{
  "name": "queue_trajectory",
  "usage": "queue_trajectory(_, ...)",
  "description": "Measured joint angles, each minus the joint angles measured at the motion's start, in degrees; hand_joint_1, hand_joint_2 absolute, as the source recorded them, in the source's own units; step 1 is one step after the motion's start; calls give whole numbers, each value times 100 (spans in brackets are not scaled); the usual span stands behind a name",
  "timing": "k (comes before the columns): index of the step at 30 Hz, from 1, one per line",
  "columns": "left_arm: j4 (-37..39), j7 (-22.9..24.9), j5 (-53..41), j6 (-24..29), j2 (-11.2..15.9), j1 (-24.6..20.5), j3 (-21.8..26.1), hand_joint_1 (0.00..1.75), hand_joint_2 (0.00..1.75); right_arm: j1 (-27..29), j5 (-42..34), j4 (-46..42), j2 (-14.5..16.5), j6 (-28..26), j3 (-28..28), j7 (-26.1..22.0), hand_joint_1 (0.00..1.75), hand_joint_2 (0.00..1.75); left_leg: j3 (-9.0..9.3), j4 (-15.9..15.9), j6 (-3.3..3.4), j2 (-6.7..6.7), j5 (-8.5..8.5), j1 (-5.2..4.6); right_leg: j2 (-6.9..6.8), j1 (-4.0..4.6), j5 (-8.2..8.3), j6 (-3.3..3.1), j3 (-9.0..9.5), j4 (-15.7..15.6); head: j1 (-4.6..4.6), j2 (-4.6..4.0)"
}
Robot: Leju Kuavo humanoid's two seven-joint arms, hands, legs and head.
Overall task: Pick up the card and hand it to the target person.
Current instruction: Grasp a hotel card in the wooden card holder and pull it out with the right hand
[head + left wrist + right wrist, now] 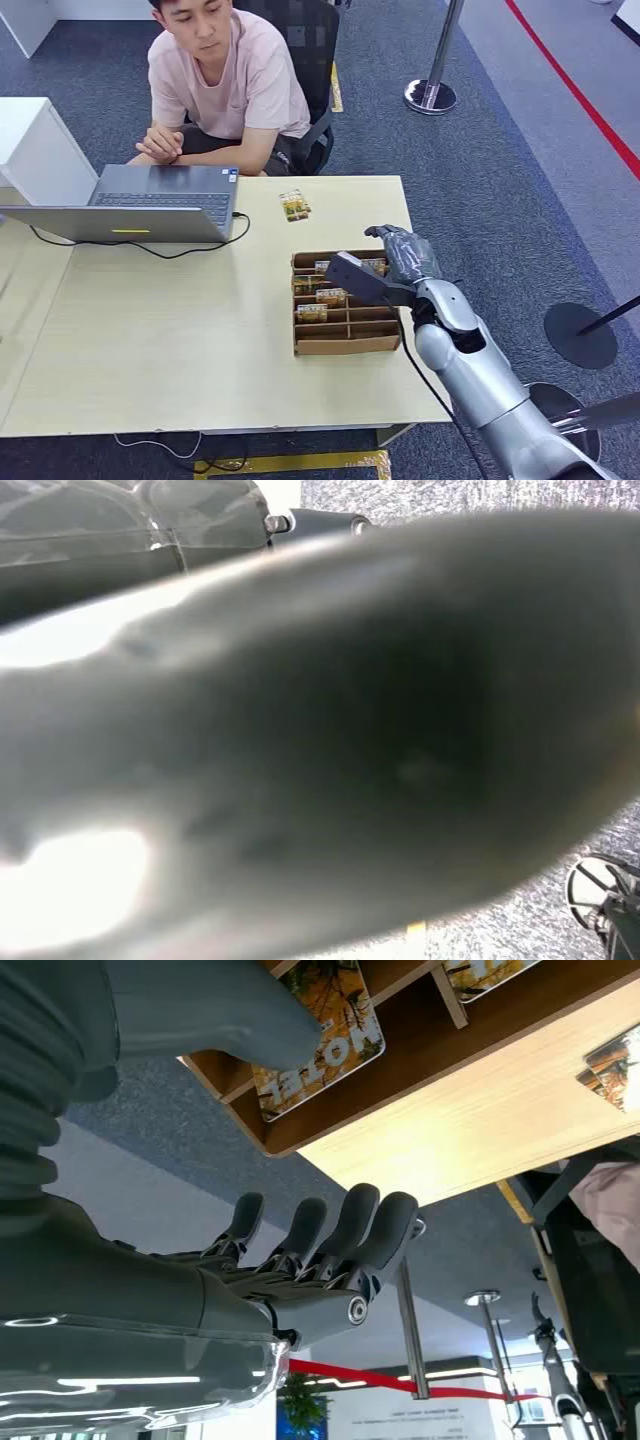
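A cardboard tray with several compartments sits near the table's right edge, with cards lying in its left slots. Two overlapping loose cards rest on the table beyond it, close to the seated person. My right hand hovers over the tray's far right corner, fingers apart and holding nothing. In the right wrist view the thumb reaches above a "HOTEL" card in the tray, while the fingers hang off the table's side. A blurred grey shape sits close to the left wrist camera; I cannot tell how the left hand stands.
An open laptop with a black cable stands at the table's far left. The person sits in a dark chair behind the table. A stanchion base and a red floor line lie to the far right on the carpet.
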Motion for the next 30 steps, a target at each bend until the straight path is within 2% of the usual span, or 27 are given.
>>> queue_trajectory(8, 0, 1, 0, -2, 0, 0, 0, 0, 0, 1, -35, 0, -59, 0, 0, 4, 72, 175, 0, 0, 0, 0, 0, 0, 1, 0, 0, 0, 0, 0, 1, 0)
queue_trajectory(14, 0, 3, 0, -2, 0, 0, 0, 0, 0, -1, -77, 8, -77, 20, 22, 4, 88, 175, 0, 0, 0, 0, 0, 0, 0, 0, 0, 0, 0, 0, 1, 0)
queue_trajectory(30, 0, 52, 0, -2, 0, 0, 0, 0, 0, -10, -104, 61, -80, 39, 173, 0, 77, 175, 0, 0, 0, 0, 0, 0, 0, 0, 0, 0, 0, 0, 1, 0)
